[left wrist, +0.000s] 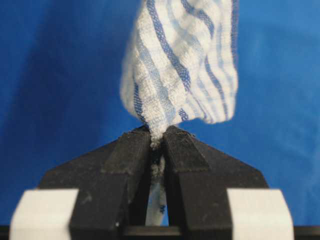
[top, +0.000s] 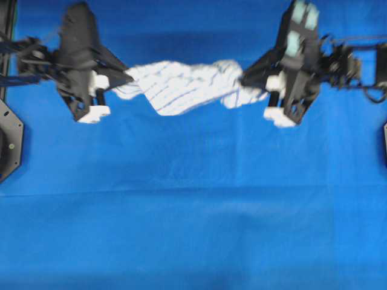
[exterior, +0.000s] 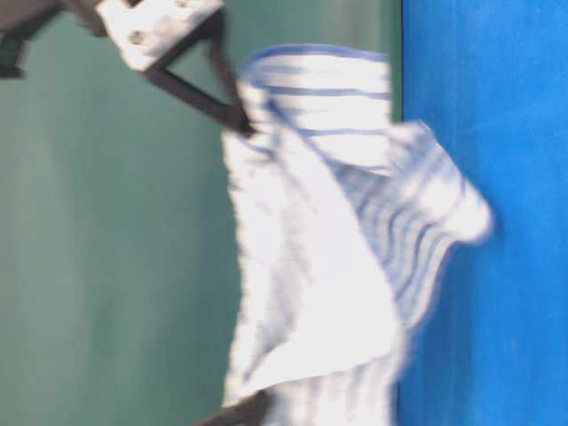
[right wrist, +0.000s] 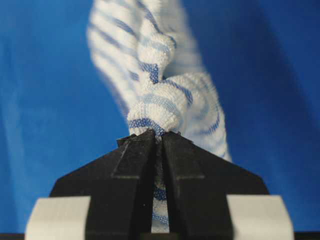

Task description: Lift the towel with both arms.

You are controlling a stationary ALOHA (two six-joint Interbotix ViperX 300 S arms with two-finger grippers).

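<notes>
Towel point(top: 181, 87), one in number, is shown suspended above the blue table cloth point(top: 193, 229) in the far half of the scene, between two arms. The left gripper point(left wrist: 157, 142) is seen clamped on its left end, the right gripper point(right wrist: 160, 135) on its bunched right end. The cloth is judged light, soft and limp; it sags between the holds, so opposite ends are best gripped.
</notes>
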